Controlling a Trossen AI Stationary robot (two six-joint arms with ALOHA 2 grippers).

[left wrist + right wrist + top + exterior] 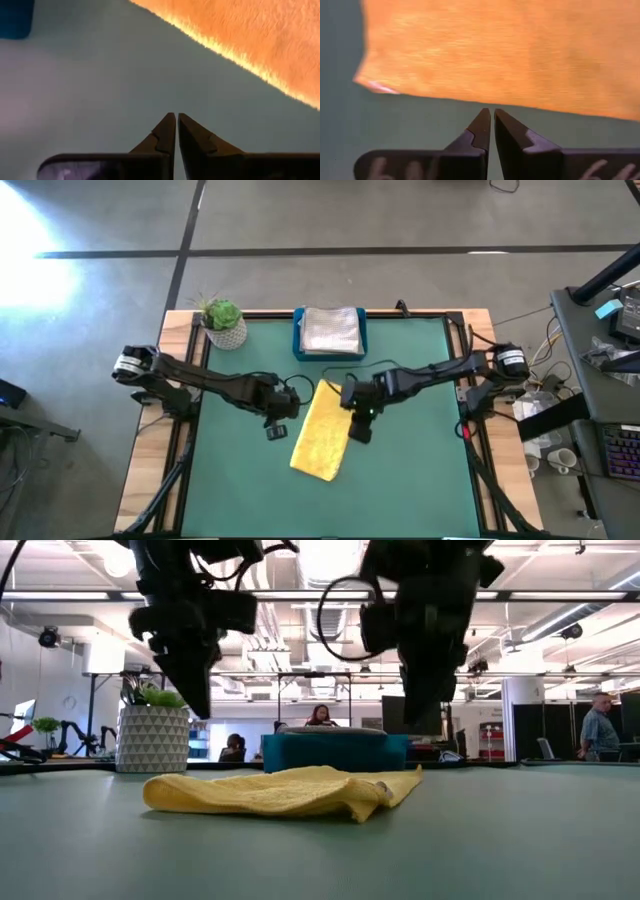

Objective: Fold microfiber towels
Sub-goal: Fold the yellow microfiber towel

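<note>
At table centre lies yellow towel, folded lengthwise; left gripper and right gripper flank it, fingers together, empty; may drag and unfold cloth if lowered closed.

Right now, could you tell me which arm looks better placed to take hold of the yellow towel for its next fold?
Probably the right gripper: shut, it hangs at the yellow towel's long edge. The left gripper, also shut, hangs over bare mat, apart from the cloth.
</note>
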